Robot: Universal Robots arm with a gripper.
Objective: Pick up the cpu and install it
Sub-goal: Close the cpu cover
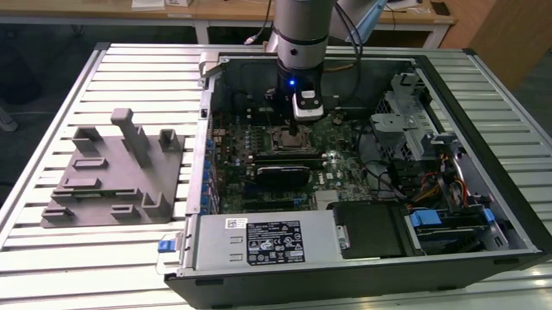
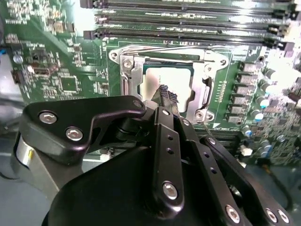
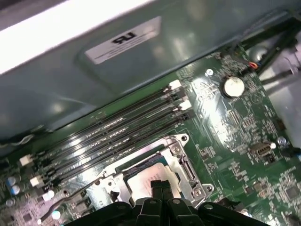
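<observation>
the claw [image 3: 162, 185] is hanging clenched, fingertips pressed together with nothing between them. the chip [image 2: 181, 77] is lying flat in the socket frame [image 2: 128, 70] just beneath the tips. the seating step is looking nearly done, and any further move is calling for a straight, light touch, or the chip could be getting nudged askew.

The cpu [image 2: 178, 77] is a small, thin square chip with a pale silver-grey metal top. It lies flat and level inside the metal socket frame [image 2: 129, 75], straight under the gripper [image 2: 164, 93]. The tips are pressed together over its middle, and contact cannot be told.
</observation>
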